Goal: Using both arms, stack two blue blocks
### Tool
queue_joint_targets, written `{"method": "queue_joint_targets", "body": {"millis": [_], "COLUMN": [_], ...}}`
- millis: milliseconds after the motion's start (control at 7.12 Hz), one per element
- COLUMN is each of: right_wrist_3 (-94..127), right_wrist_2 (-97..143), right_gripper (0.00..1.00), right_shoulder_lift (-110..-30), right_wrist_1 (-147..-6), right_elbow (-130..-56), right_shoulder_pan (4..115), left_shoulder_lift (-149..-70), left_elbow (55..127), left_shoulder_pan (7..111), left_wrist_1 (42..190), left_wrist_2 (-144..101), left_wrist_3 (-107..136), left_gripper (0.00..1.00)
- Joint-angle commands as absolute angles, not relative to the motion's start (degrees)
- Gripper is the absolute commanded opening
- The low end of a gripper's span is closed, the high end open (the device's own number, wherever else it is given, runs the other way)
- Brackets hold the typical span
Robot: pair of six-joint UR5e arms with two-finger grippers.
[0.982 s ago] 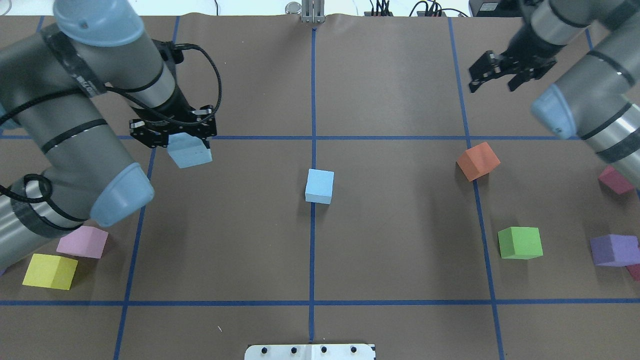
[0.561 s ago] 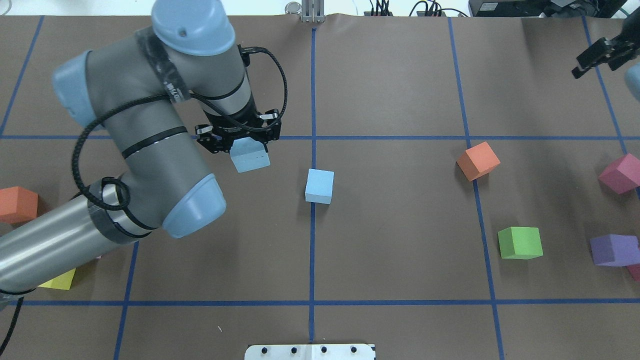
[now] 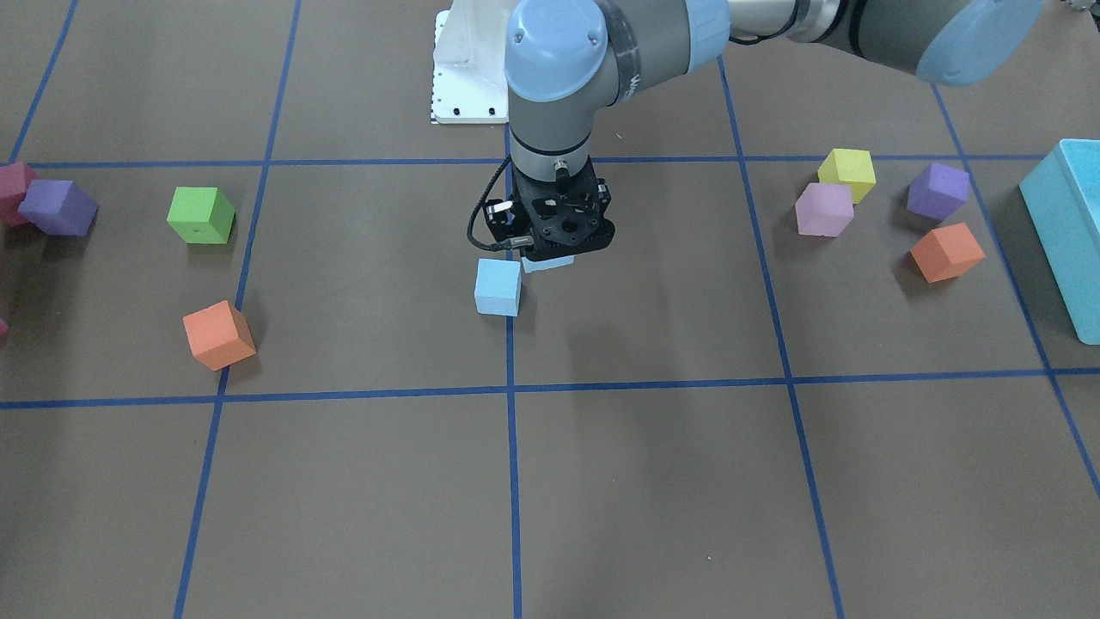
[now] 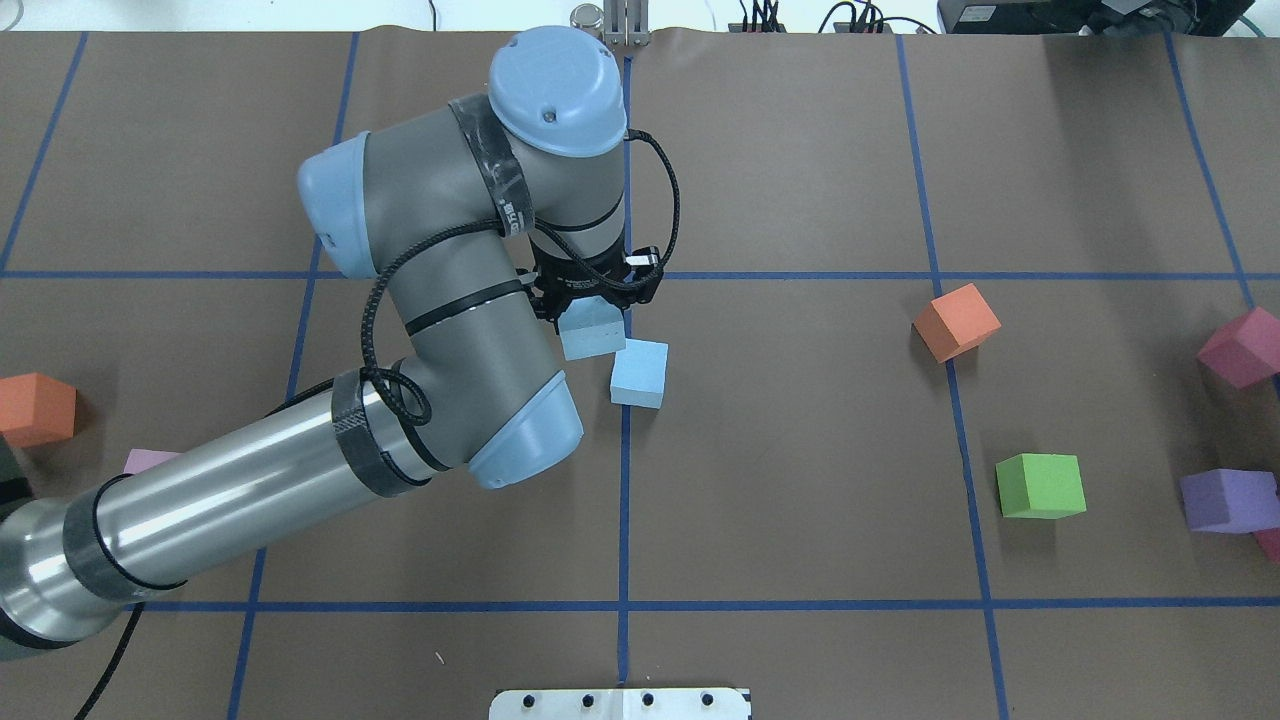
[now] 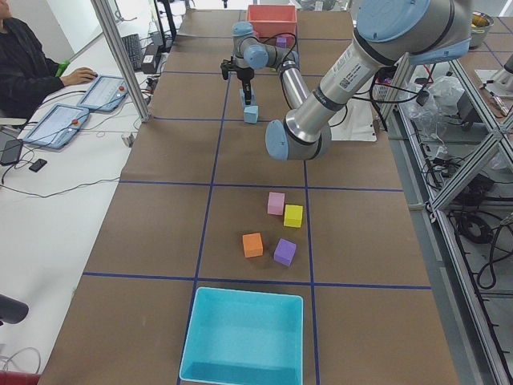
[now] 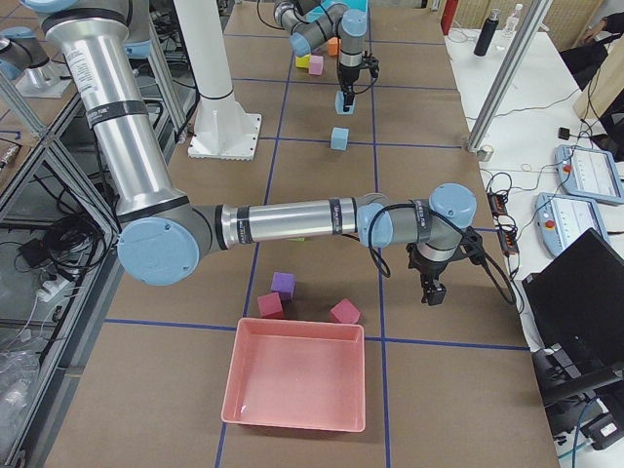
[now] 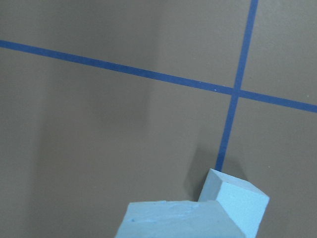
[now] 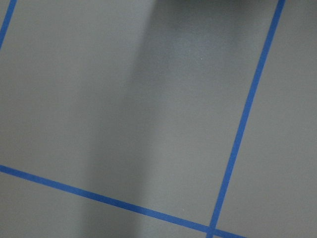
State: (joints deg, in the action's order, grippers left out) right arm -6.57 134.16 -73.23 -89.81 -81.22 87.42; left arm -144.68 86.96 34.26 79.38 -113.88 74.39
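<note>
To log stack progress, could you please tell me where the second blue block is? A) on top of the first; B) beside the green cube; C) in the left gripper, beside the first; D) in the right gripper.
C: the left gripper is shut on the held blue block, raised beside the blue block on the table.

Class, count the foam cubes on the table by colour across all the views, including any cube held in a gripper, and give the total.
Blue cubes: 2
Orange cubes: 2
Purple cubes: 2
Dark red cubes: 2
Green cube: 1
Yellow cube: 1
Pink cube: 1
Total: 11
</note>
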Motion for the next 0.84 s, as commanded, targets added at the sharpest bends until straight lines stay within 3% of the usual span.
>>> {"method": "queue_joint_targets", "body": {"millis": [0, 702], "right_wrist_3": [-6.68, -6.24], "right_wrist_2": [133.77, 133.68], "right_gripper": [0.99, 0.99], "right_shoulder_lift": [-79.78, -83.14], "right_wrist_1": [-91.66, -92.72], "right_elbow": [-89.26, -93.34], "right_shoulder_pan": [88.07, 88.07], "left_shoulder_lift": [-144.93, -146.95], "left_elbow": [82.81, 78.22], "left_shoulder_pan": [33.23, 31.56], "left_wrist_1": [85.41, 88.15], "left_wrist_2": [-113.29, -112.77], "left_wrist_3": [74.71, 72.16], "left_gripper": [0.62, 0.63]}}
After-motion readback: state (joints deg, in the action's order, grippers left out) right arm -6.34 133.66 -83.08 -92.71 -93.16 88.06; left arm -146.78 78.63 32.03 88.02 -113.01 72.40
